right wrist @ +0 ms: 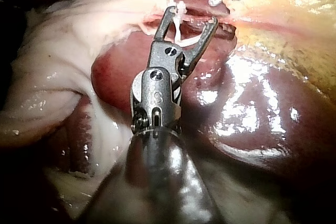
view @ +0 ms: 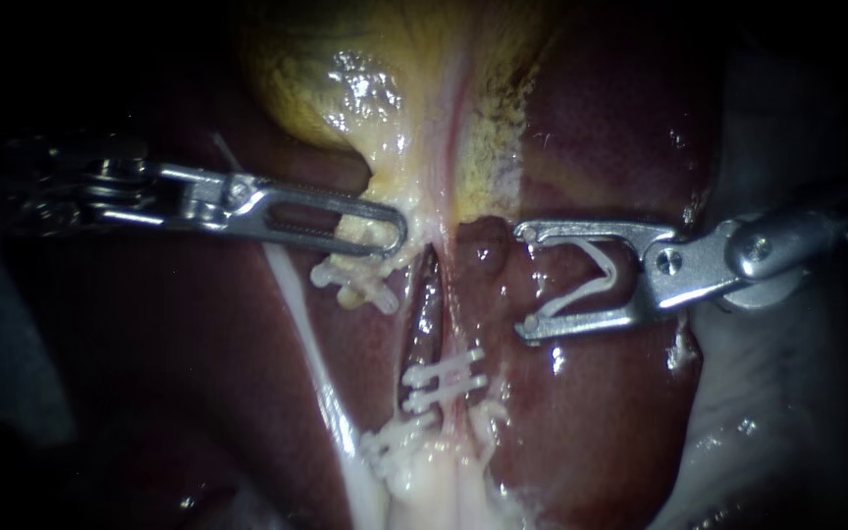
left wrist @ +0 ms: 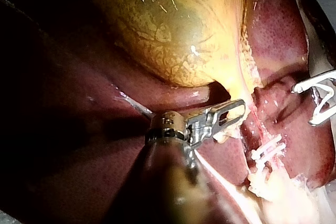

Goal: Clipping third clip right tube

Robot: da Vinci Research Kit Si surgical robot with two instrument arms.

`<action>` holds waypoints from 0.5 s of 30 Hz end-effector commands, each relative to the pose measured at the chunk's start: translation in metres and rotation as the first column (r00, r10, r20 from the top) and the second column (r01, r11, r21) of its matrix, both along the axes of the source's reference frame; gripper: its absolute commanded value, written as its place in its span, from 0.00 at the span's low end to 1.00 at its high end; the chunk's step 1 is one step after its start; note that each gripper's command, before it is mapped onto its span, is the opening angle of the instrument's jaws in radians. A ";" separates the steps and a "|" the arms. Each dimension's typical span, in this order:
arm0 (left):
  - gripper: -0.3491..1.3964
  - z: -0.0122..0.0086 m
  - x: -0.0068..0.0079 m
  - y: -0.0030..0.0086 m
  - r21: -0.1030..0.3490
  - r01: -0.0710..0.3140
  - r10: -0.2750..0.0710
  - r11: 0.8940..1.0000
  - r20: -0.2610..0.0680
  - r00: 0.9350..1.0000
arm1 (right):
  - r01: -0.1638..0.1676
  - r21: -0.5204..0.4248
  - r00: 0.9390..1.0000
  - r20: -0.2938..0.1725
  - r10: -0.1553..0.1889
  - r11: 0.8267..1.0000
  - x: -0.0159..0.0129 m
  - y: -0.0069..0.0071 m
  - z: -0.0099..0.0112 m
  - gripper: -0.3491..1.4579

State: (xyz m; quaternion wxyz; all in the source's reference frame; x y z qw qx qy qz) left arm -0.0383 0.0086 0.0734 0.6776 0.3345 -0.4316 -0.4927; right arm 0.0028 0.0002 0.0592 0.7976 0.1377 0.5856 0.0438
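Carrying an open clip (view: pixel 586 291) in wide-spread jaws, the right instrument (view: pixel 525 280) hovers over the liver (view: pixel 620 412); the left instrument (view: pixel 390 236) has its jaws clamped on the gallbladder (view: pixel 326 88).

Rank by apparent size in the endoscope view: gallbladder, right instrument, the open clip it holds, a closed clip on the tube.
1. gallbladder
2. right instrument
3. open clip between its jaws and closed clip: too alike to rank.

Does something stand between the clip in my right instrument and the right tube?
Only a small dark liver bump lies between the clip and the right tube; no instrument crosses that gap.
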 end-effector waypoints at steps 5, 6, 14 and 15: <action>0.00 -0.0008 0.0002 -0.0002 0.003 -0.001 0.001 1.000 0.001 1.000 | 0.000 0.000 1.000 0.000 0.000 1.000 0.0000 0.0000 0.0000 0.47; 0.00 -0.0012 0.0003 -0.0001 0.004 0.001 -0.001 1.000 0.007 1.000 | 0.000 0.000 1.000 0.000 0.000 1.000 0.0000 -0.0001 0.0000 0.47; 0.00 -0.0067 0.0029 0.0011 0.010 0.034 -0.034 0.999 0.038 0.999 | -0.002 0.005 1.000 0.001 0.002 1.000 0.0001 -0.0001 0.0000 0.47; 0.00 -0.0074 0.0033 0.0012 0.006 0.036 -0.037 0.999 0.039 0.999 | -0.004 0.010 1.000 0.002 0.004 1.000 0.0001 -0.0001 0.0000 0.47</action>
